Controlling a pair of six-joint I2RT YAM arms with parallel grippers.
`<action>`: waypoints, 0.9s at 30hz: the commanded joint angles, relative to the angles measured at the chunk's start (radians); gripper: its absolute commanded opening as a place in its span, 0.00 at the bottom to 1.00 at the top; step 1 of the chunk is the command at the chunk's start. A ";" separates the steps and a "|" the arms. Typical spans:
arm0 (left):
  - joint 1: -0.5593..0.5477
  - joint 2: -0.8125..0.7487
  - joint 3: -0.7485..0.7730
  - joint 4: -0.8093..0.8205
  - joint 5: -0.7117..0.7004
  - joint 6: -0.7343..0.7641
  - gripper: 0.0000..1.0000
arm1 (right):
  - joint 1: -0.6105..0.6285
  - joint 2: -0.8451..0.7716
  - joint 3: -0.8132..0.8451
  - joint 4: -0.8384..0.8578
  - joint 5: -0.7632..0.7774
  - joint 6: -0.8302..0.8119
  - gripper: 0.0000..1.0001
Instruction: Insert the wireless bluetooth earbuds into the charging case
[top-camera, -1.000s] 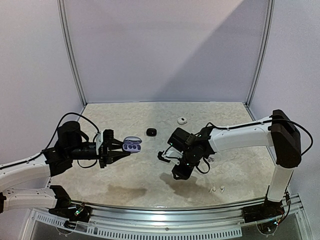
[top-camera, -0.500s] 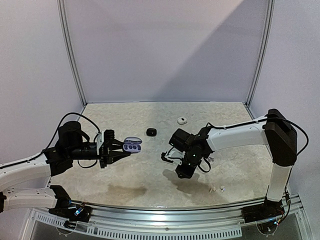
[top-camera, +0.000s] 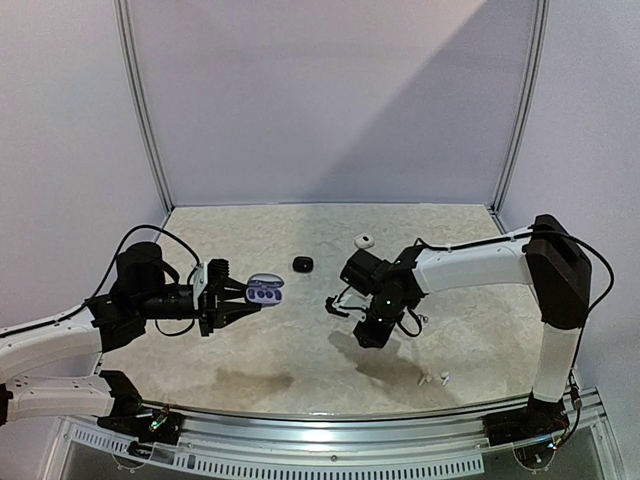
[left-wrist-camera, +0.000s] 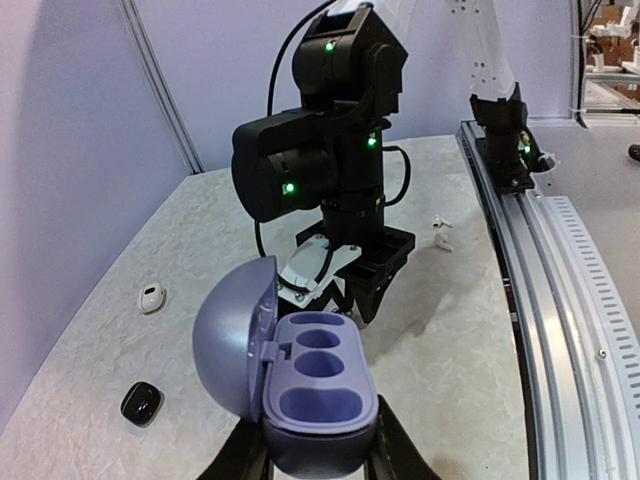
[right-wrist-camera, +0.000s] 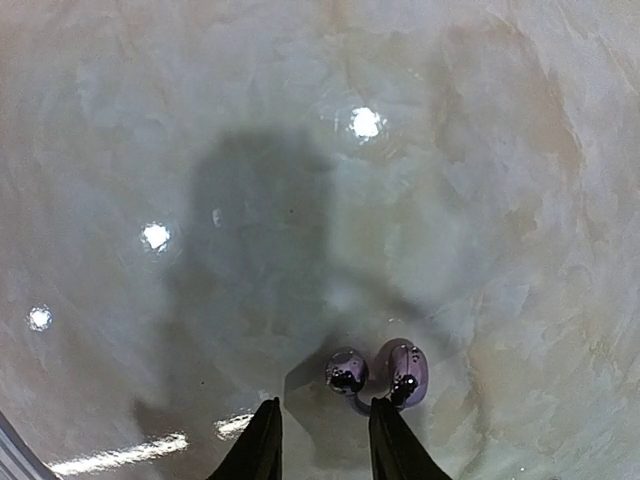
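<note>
The purple charging case (left-wrist-camera: 320, 385) hangs above the table with its lid (left-wrist-camera: 232, 345) swung open and its sockets empty. My left gripper (left-wrist-camera: 320, 462) is shut on the case's base. From above, the case (top-camera: 265, 290) sits at the tip of the left gripper (top-camera: 245, 298). My right gripper (right-wrist-camera: 328, 440) points down at the table, open, with nothing between its fingers. A dark purplish earbud (right-wrist-camera: 375, 375) with two glossy lobes lies just past the right fingertip (right-wrist-camera: 392, 435). From above, that earbud shows just to the right of the right gripper (top-camera: 335, 306).
A white stemmed pair (top-camera: 432, 379) lies near the front right edge. A small black object (top-camera: 302, 263) and a small white one (top-camera: 365, 240) rest toward the back. The right gripper (left-wrist-camera: 365, 305) hangs low, to the right of the open case.
The right arm has shifted slightly back and to the right, and its jaws have narrowed a little. The left arm and case have not moved.
</note>
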 joint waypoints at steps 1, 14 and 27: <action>0.015 0.008 -0.009 -0.012 0.008 0.010 0.00 | -0.012 0.032 0.029 -0.021 0.027 -0.032 0.30; 0.017 0.006 -0.009 -0.012 0.008 0.012 0.00 | -0.024 0.078 0.100 -0.040 0.061 -0.088 0.23; 0.017 0.006 -0.013 -0.009 0.010 0.015 0.00 | -0.042 0.126 0.196 -0.028 0.007 -0.065 0.23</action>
